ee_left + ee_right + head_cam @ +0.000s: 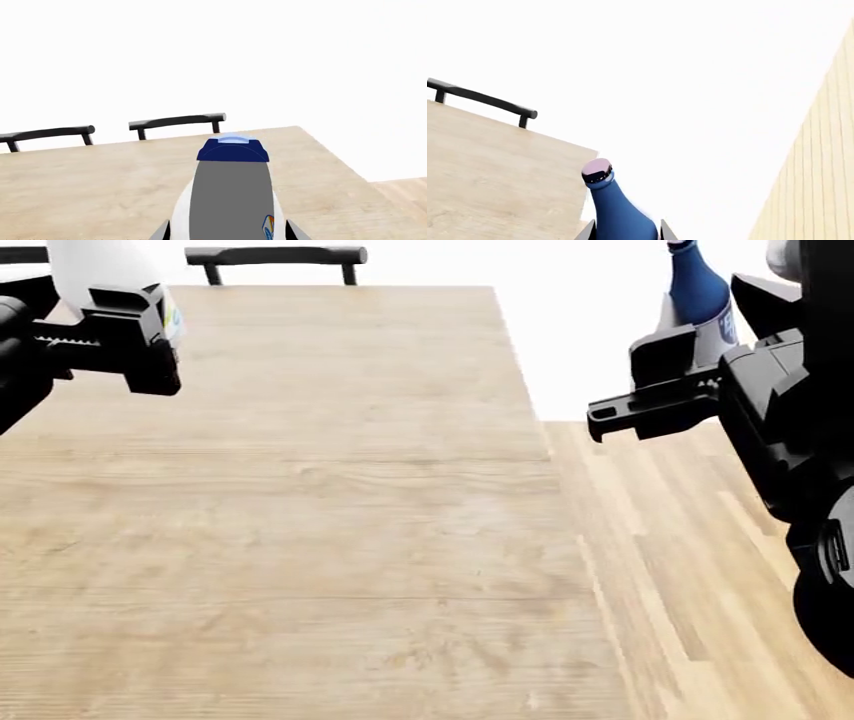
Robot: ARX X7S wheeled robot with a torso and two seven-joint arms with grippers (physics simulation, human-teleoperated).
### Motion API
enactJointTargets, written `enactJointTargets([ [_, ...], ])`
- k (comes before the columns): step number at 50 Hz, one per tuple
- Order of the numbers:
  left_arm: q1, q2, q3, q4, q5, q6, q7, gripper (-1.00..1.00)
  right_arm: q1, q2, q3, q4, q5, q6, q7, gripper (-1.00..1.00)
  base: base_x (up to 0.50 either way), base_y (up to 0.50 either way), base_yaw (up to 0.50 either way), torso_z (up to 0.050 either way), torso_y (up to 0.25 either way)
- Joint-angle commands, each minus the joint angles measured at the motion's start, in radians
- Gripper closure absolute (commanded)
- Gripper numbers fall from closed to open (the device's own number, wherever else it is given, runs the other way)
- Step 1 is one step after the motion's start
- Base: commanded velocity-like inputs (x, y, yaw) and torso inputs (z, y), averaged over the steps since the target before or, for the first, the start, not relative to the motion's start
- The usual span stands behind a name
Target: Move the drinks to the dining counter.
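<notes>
My left gripper point(118, 328) is shut on a small white bottle point(96, 268) with a blue cap point(233, 149), one of the drinks. It holds the bottle upright above the far left of the dining counter point(307, 500), a wide light-brown plank top. In the left wrist view the two fingers press the bottle's point(230, 200) sides. My right gripper point(678, 375) is shut on a slim dark-blue bottle point(698, 292). It hangs over the floor, just off the counter's right edge. The right wrist view shows that bottle point(619, 212) between the fingers, with the counter point(487, 170) beside it.
Black chair backs point(276, 255) stand along the counter's far edge, two of them in the left wrist view point(177, 121). Pale plank floor point(694, 580) runs along the counter's right side. The background is blank white.
</notes>
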Motion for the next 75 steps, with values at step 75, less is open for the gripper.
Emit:
enactJointTargets([
  [75, 0.171, -0.043, 0.002, 0.061, -0.035, 0.072, 0.039, 1.0, -0.133, -0.063, 0.016, 0.077, 0.069, -0.139, -0.155, 1.0, 0.04, 0.11, 0.0, 0.0, 0.001],
])
